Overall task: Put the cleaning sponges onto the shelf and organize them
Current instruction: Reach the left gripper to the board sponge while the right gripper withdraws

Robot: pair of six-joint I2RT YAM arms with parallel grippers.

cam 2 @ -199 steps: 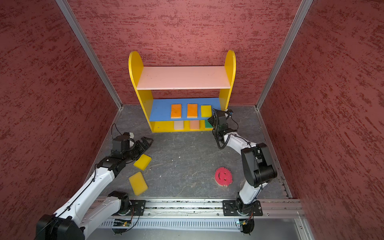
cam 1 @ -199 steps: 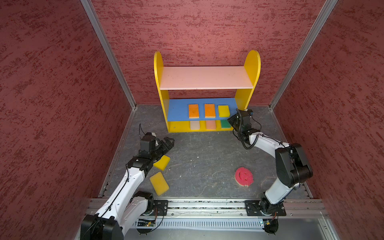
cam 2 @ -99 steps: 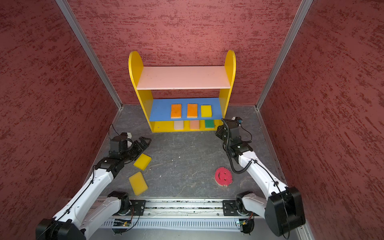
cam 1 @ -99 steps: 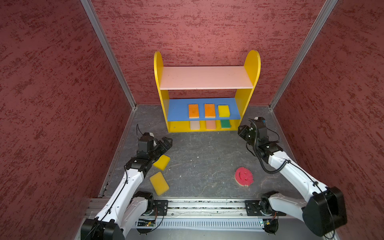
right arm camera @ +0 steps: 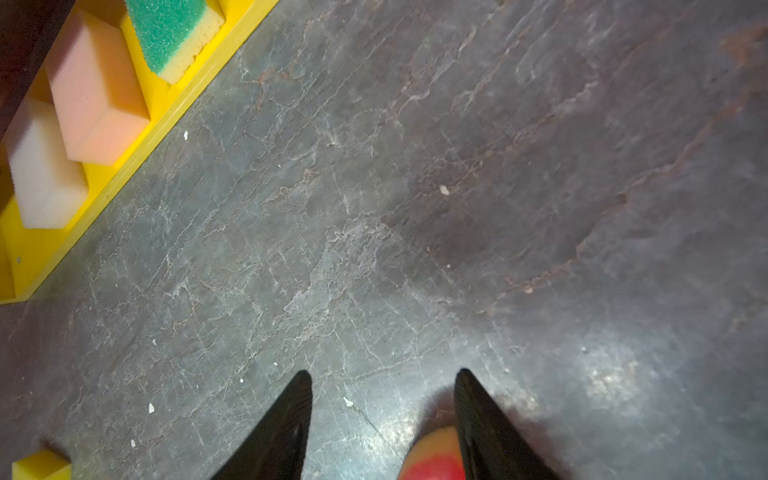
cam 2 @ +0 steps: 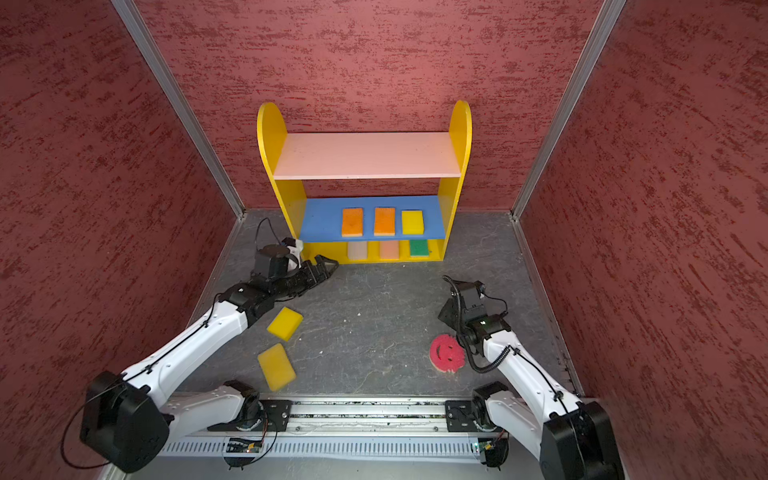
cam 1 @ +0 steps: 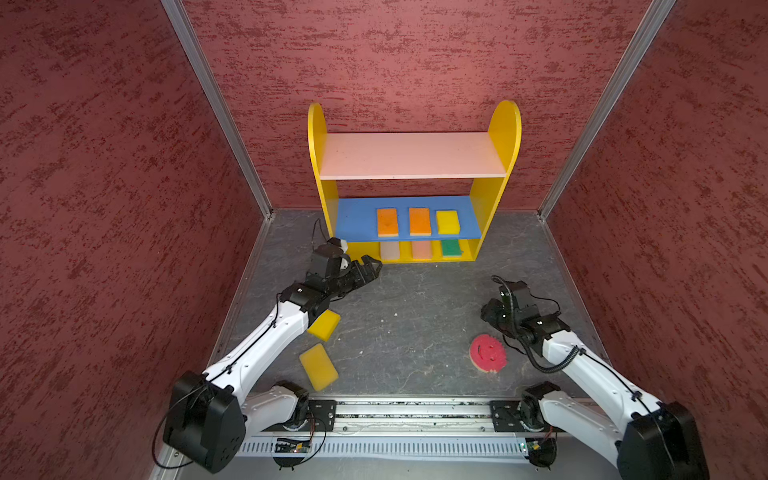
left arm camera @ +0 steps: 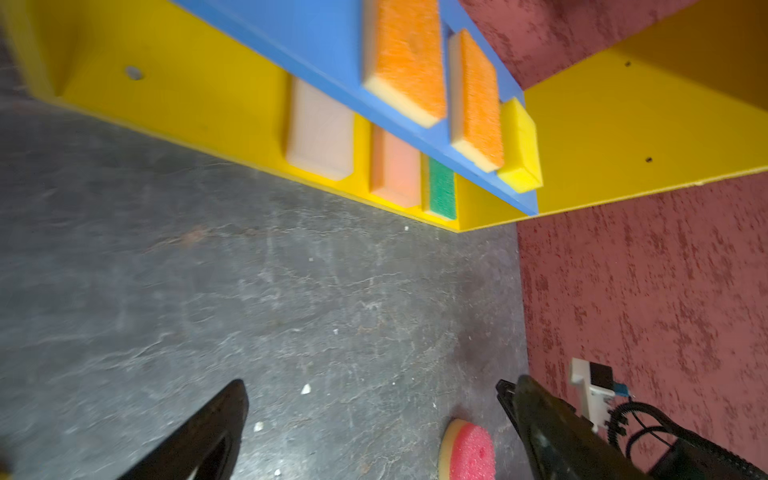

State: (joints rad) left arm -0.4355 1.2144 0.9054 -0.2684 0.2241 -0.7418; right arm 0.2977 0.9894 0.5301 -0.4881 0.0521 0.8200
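Six cleaning sponges lie on the shelf (cam 1: 504, 137): an orange pair (cam 1: 387, 221) and a yellow sponge (cam 1: 447, 221) on its blue board, with cream (cam 1: 390, 250), peach (cam 1: 422, 249) and green (cam 1: 451, 247) ones on its bottom board. On the surface (cam 1: 415, 316) before the shelf lie two loose yellow sponges (cam 1: 324, 324) leftward and the pink smiley sponge (cam 1: 488, 353) rightward. The right gripper (right arm camera: 383, 374) hangs just beside the smiley sponge, jaws apart and empty. The left gripper (left arm camera: 370, 384), jaws wide apart, is near the shelf's left foot. The smiley sponge looks next: straddle it, close, lift it shelfward.

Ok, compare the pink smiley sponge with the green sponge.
The pink smiley sponge is round with a scalloped edge; the green sponge is rectangular. The pink smiley sponge lies on the floor; the green sponge sits on the bottom board of the shelf. Both have a yellowish foam backing.
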